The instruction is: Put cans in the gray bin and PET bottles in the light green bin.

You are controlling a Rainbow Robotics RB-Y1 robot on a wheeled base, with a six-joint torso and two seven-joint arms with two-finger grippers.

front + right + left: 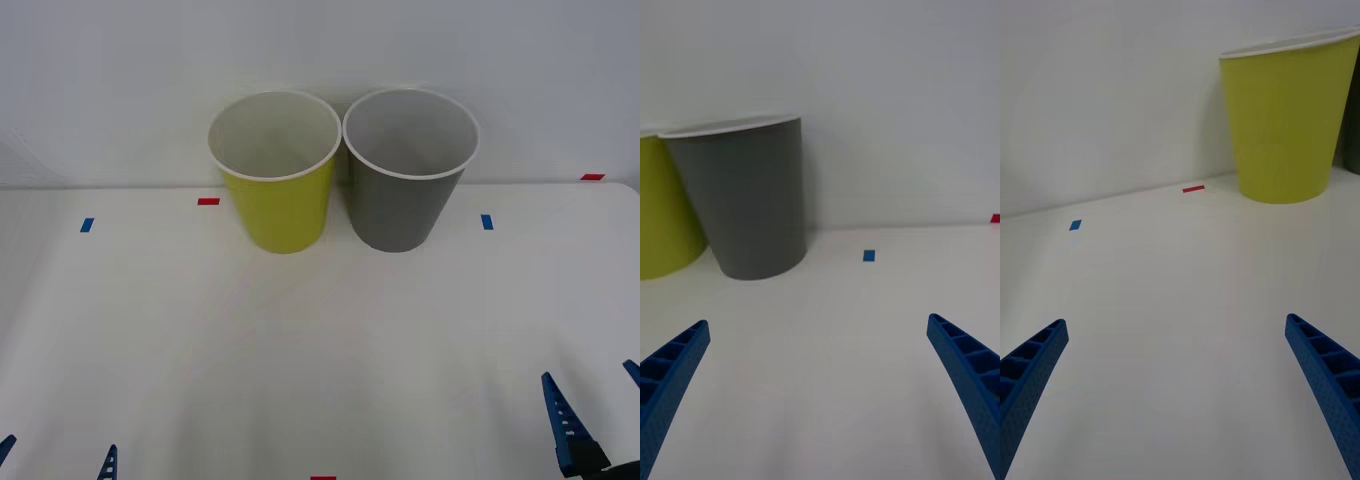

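Bins stood side by side at the far edge of the white counter, against the wall: the light green bin on the left and the gray bin on the right, rims touching or nearly so. Both stood upright with pale interiors, and nothing was visible inside from the front view. Small red tape marks and blue tape marks lay on the counter beside the bins. The left claw hung low at the near left, fingers spread apart and holding nothing. The right claw hung at the near right, likewise released, well apart from the gray bin.
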